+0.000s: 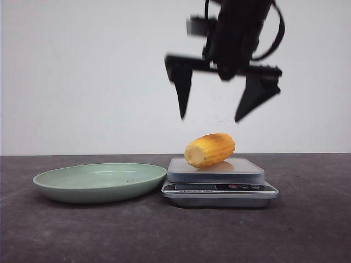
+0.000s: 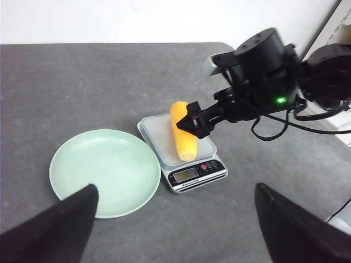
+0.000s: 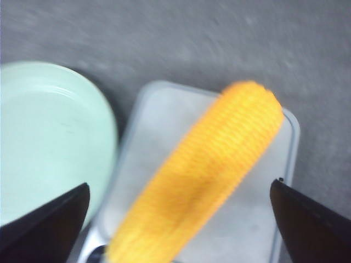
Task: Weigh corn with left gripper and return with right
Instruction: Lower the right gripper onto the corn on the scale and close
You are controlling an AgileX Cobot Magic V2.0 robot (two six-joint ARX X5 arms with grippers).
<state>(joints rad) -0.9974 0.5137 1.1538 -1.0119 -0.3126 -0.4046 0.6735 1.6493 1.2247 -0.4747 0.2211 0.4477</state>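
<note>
1. The worktop (image 1: 307,230) is dark grey and fills the lower part of the front view; everything stands on it.
2. The green plate (image 1: 66,183) sits at lower left of the front view, just beside the scale and with nothing on it.
3. The scale (image 1: 219,193) is at lower centre, its display side toward the camera.
4. The right gripper (image 1: 215,115) hangs in the upper centre of the front view, directly over the scale. Its fingers (image 1: 183,90) are spread wide and hold nothing; there is clear air between the tips and the corn.
5. The left gripper (image 2: 175,219) shows only as two dark tips in the lower corners of its wrist view, also spread and holding nothing. It is well back from the scale, so the right arm is the nearer one.
6. The corn (image 1: 210,149) lies on its side on the scale platform, pale end toward the plate. In the right wrist view its long axis runs diagonally, lower left to upper right, and it sits between the two finger tips (image 3: 49,222).
7. I judge that the fingers may need some wrist turn before descending, so they close across the cob and not along it.
</note>
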